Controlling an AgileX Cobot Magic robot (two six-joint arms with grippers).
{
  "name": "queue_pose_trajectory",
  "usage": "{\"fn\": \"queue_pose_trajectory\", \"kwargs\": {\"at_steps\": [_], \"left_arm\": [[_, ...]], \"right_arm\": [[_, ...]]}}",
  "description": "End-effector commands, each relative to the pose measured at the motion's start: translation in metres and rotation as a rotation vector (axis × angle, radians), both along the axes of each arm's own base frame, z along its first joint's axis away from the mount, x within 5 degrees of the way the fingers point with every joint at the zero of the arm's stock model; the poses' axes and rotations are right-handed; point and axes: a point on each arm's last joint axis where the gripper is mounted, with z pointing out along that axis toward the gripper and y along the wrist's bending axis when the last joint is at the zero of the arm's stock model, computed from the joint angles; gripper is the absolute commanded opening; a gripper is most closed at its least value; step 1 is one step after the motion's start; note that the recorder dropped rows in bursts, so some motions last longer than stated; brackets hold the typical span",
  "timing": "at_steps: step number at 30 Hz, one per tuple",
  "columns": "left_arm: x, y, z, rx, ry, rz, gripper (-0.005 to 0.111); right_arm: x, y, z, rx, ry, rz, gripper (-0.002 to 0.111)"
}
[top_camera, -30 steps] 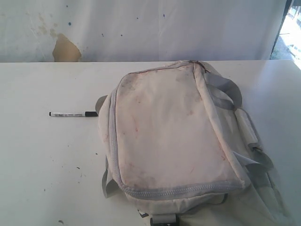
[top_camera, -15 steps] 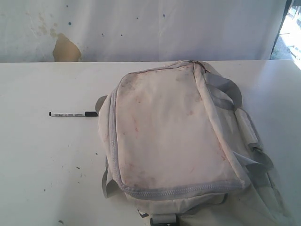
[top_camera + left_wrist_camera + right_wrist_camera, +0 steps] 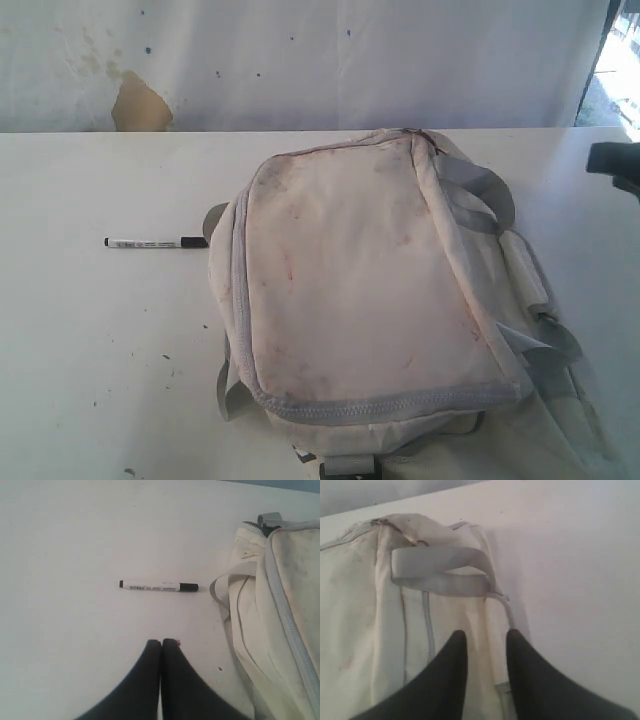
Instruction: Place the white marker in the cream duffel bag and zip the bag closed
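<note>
The white marker (image 3: 157, 242) with its black cap lies flat on the white table, just left of the cream duffel bag (image 3: 360, 290). The stained bag lies with its grey zipper (image 3: 380, 405) running around the top panel. In the left wrist view my left gripper (image 3: 162, 641) is shut and empty, a short way from the marker (image 3: 159, 586), with the bag (image 3: 280, 605) to one side. My right gripper (image 3: 486, 633) is open above the bag's side (image 3: 445, 615), near the grey webbing handle (image 3: 440, 570), holding nothing. Part of the right arm (image 3: 615, 160) shows at the exterior view's right edge.
The white table (image 3: 100, 350) carries small dark specks. A white backdrop with a tan stain (image 3: 138, 105) stands behind the table. The bag's straps and a black clip (image 3: 345, 465) hang toward the table's front edge.
The right arm has come into the exterior view at the right edge. The marker and the bag have not moved.
</note>
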Motion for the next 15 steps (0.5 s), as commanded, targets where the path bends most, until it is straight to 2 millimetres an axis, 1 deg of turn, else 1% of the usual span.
{"fn": "queue_pose_trajectory", "kwargs": {"at_steps": [1, 5, 8, 10, 13, 15], "left_arm": [[0.019, -0.005, 0.004, -0.02, 0.018, -0.039, 0.0], [0.033, -0.009, -0.005, -0.018, 0.048, -0.099, 0.0], [0.043, -0.011, -0.016, -0.005, 0.073, -0.122, 0.002], [0.05, -0.013, -0.023, -0.005, 0.091, -0.126, 0.009], [0.06, -0.02, -0.03, -0.005, 0.129, -0.155, 0.025], [0.069, -0.027, -0.029, -0.011, 0.164, -0.19, 0.029]], "right_arm": [[0.035, 0.015, 0.001, 0.08, 0.1, 0.126, 0.035], [0.07, 0.026, -0.003, 0.122, 0.137, 0.237, 0.035], [0.097, 0.03, -0.008, 0.109, 0.123, 0.3, 0.036], [0.112, 0.032, -0.012, 0.12, 0.12, 0.312, 0.036], [0.133, 0.035, -0.017, 0.107, 0.117, 0.334, 0.036], [0.145, 0.038, -0.02, 0.071, 0.101, 0.369, 0.036]]}}
